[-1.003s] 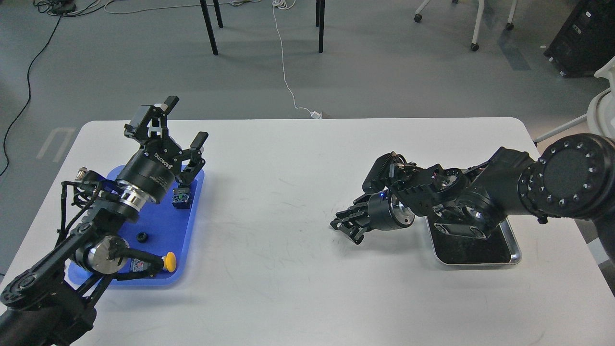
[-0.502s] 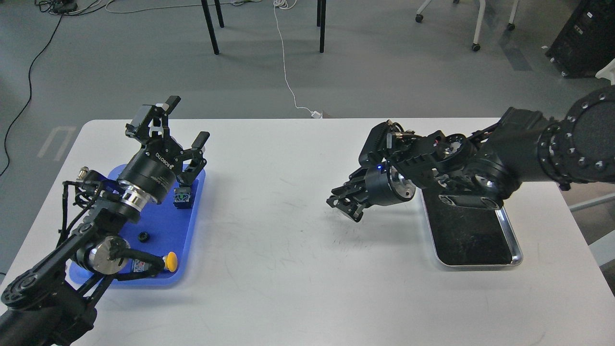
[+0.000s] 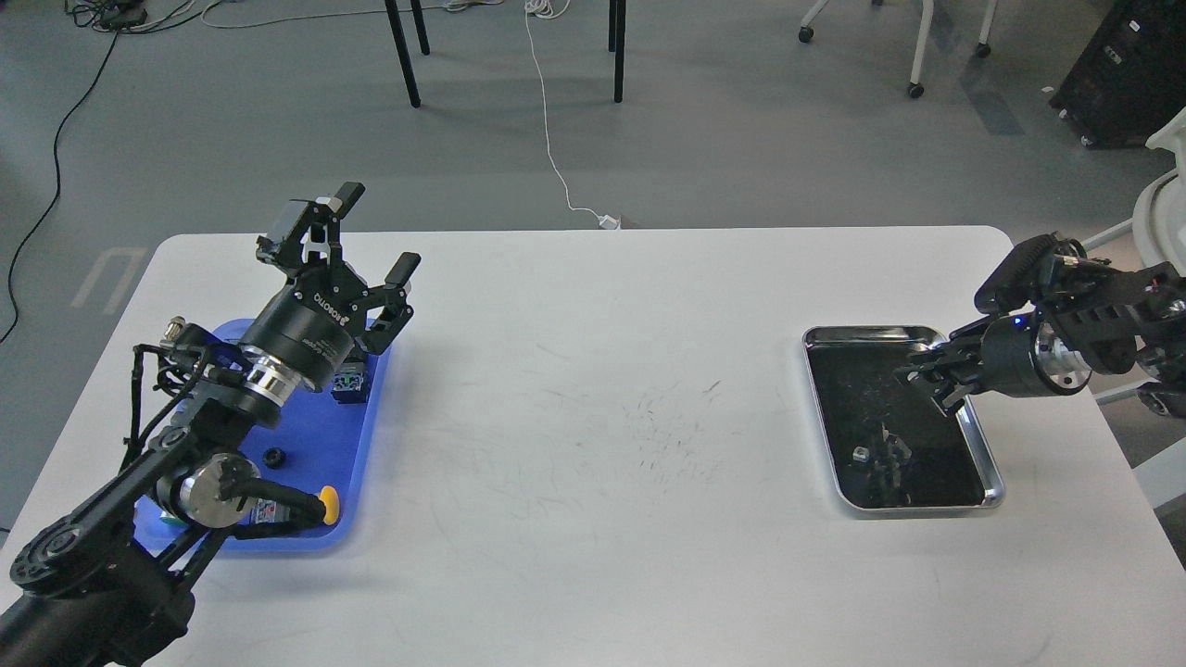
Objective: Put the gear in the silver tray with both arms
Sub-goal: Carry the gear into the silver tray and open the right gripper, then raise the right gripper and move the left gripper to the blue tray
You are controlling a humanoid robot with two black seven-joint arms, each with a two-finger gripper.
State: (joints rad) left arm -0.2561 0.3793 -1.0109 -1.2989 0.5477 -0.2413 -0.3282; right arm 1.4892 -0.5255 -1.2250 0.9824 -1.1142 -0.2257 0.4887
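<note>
Silver tray (image 3: 990, 463) under right gripper (image 3: 931, 371), jaws' state unclear; left gripper (image 3: 375, 232) jaws wide, empty.

**One brand mark legible**

The black cylindrical body of the left gripper (image 3: 366, 232) bears white lettering that reads "ROBOTIQ", running slantwise along its upper edge. Small labels on parts in the blue tray (image 3: 361, 435) are too small to read.
</note>
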